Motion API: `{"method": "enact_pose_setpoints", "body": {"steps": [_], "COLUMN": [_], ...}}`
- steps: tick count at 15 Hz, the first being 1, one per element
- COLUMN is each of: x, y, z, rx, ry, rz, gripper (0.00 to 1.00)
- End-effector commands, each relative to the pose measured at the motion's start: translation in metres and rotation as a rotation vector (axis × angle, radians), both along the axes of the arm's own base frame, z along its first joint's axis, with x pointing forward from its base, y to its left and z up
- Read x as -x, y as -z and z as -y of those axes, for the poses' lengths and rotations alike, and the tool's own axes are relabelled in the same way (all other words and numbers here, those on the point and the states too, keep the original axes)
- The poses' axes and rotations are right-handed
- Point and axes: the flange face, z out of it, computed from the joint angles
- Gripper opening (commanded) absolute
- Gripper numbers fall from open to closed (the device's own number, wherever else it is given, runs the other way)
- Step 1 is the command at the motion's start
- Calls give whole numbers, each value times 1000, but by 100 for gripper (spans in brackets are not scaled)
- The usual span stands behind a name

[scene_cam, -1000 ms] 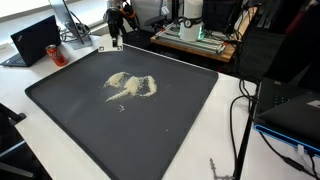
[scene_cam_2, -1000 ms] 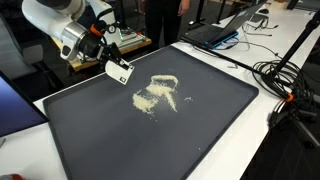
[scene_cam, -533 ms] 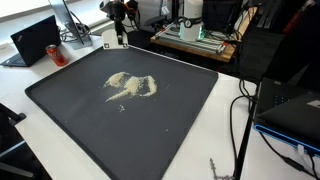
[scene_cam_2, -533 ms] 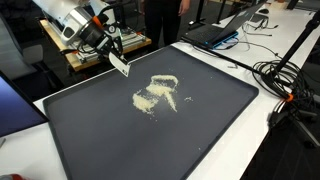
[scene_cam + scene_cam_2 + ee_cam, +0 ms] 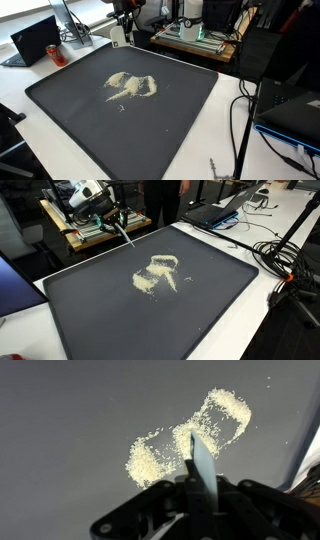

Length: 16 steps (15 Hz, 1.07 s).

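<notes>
Risk: on the wide dark mat (image 5: 205, 310) the grains (image 5: 158, 272) lie piled near the middle, well apart from the card (image 5: 126, 237). A sweep begun tilted or too high would likely skim over them or scatter them toward the rim, and the thin card may twist in the grip if its edge drags hard. Pose: arm (image 5: 78, 192) high above the mat's edge, gripper (image 5: 112, 218) slanting down, fingers clamped tight on the card's upper end; the card appears clear of the surface.
</notes>
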Motion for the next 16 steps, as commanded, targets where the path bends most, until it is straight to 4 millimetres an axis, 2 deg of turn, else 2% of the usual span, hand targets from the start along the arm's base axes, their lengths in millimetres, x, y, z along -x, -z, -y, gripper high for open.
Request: {"method": "enact_pose_setpoints", "body": {"steps": [1, 5, 8, 12, 16], "x": [6, -6, -21, -43, -67], "y": [-23, -45, -56, -57, -56], "z": [-25, -48, -73, -112, -136], "rx": [132, 231, 312, 382, 419], "ry": [-100, -219, -283, -350, -429], "rz": [7, -33, -68, -114, -150], "gripper": [1, 1, 1, 1, 1]}}
